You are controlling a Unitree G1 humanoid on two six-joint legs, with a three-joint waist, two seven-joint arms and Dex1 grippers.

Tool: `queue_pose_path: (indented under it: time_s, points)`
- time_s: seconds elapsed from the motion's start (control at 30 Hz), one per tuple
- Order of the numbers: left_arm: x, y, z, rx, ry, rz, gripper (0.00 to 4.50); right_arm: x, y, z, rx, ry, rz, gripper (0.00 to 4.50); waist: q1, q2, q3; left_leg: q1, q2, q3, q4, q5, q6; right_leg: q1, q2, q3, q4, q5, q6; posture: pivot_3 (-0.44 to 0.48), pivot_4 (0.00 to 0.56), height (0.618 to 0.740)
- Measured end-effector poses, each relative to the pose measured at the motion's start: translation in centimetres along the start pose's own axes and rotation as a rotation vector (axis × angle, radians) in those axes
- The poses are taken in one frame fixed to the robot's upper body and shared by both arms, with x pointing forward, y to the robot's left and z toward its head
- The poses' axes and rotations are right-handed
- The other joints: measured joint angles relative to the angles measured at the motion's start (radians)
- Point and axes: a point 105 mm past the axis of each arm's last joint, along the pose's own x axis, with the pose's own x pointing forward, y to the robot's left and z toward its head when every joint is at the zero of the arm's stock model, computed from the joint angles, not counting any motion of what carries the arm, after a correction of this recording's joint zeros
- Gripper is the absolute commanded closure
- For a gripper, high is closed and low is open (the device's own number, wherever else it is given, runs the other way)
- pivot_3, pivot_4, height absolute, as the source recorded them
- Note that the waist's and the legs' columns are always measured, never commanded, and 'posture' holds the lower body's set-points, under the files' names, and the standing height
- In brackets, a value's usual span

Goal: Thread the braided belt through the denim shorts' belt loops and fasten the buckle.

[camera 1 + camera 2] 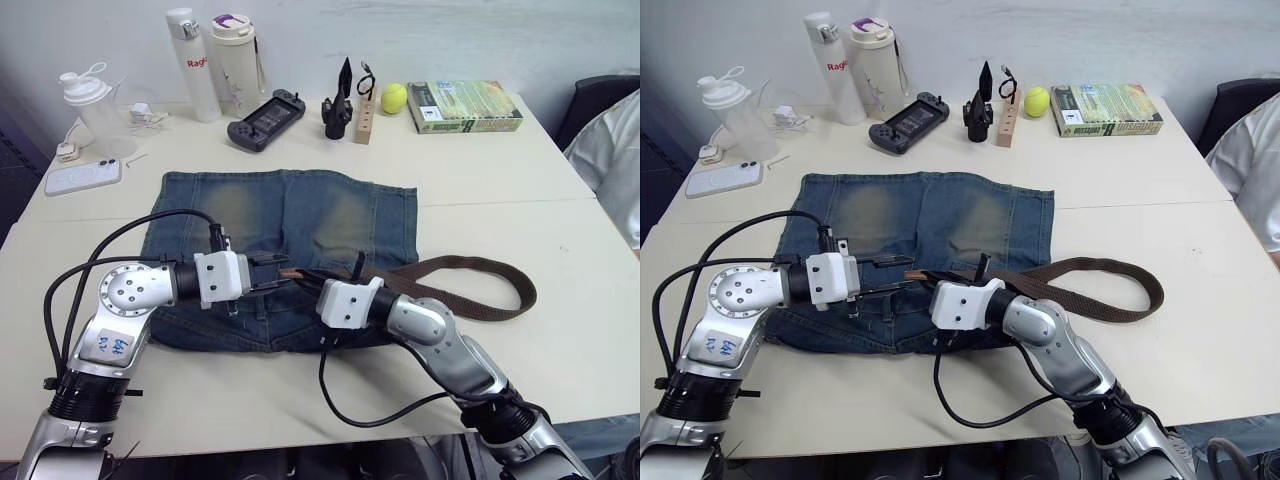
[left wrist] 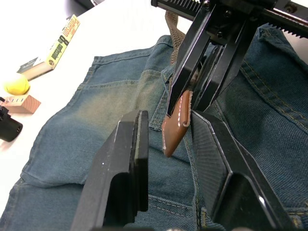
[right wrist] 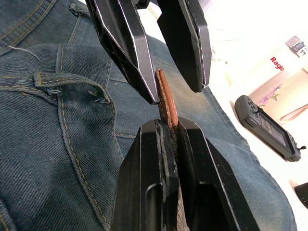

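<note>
The denim shorts [image 1: 290,215] lie flat on the table, waistband toward me. The braided belt [image 1: 480,268] curves in a long loop over the table to the right of the shorts. My right gripper [image 3: 169,126] is shut on the belt's tan leather tip [image 3: 166,103], holding it just above the waistband. My left gripper [image 2: 168,120] faces it, open, one finger on each side of the tip [image 2: 174,130]. A belt loop [image 3: 67,82] lies on the waistband beside the right gripper. The buckle is hidden.
Along the far edge stand a shaker bottle [image 1: 95,110], two tall bottles [image 1: 195,65], a game controller [image 1: 265,118], a wooden block [image 1: 366,118], a yellow ball [image 1: 394,97] and a book [image 1: 465,107]. A phone [image 1: 83,177] lies far left. A person's sleeve [image 1: 615,150] shows at right.
</note>
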Motion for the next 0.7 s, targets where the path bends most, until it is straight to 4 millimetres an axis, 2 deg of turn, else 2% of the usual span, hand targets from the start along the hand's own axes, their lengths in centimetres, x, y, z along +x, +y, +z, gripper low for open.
queue_pose_path:
  time_s: [0.07,0.2,0.3,0.37,0.4,0.7]
  points:
    - [0.0,0.0,0.0,0.012,0.000,-0.003,2.92,0.0,0.0,0.0,0.000,0.000,0.001,4.50,0.000,0.000,0.000,0.000,0.000,0.000,0.000,0.000,0.000,0.000,0.000,0.000,0.000,0.000,0.000,0.000,0.150,0.720]
    - [0.1,-0.1,-0.2,0.023,0.009,-0.002,2.99,0.0,0.1,-0.2,0.012,0.011,0.001,2.84,0.000,0.000,0.000,0.000,0.000,0.000,0.000,0.000,0.000,0.000,0.000,0.000,0.000,0.000,0.000,0.000,0.150,0.720]
    - [0.1,-0.1,-0.6,0.016,0.013,0.003,2.99,-0.3,-0.6,-0.2,0.020,0.017,-0.030,1.42,0.000,0.000,0.000,0.000,0.000,0.000,0.000,0.000,0.000,0.000,0.000,0.000,0.000,0.000,0.000,0.000,0.150,0.720]
    - [0.1,-0.1,-0.5,0.019,0.008,0.005,2.99,-0.3,-0.6,-0.1,0.018,0.018,-0.031,0.72,0.000,0.000,0.000,0.000,0.000,0.000,0.000,0.000,0.000,0.000,0.000,0.000,0.000,0.000,0.000,0.000,0.150,0.720]
    - [0.1,-0.1,-0.4,0.023,0.002,0.008,2.99,-0.4,-0.6,-0.2,0.019,0.022,-0.032,0.13,0.000,0.000,0.000,0.000,0.000,0.000,0.000,0.000,0.000,0.000,0.000,0.000,0.000,0.000,0.000,0.000,0.150,0.720]
    - [-0.4,-0.4,-0.9,0.011,0.005,0.024,2.99,-2.1,-1.3,-0.2,0.086,0.048,-0.062,0.04,0.001,0.000,0.000,0.000,0.000,0.000,0.000,0.000,0.000,0.000,0.000,0.000,0.000,0.000,0.000,0.000,0.150,0.720]
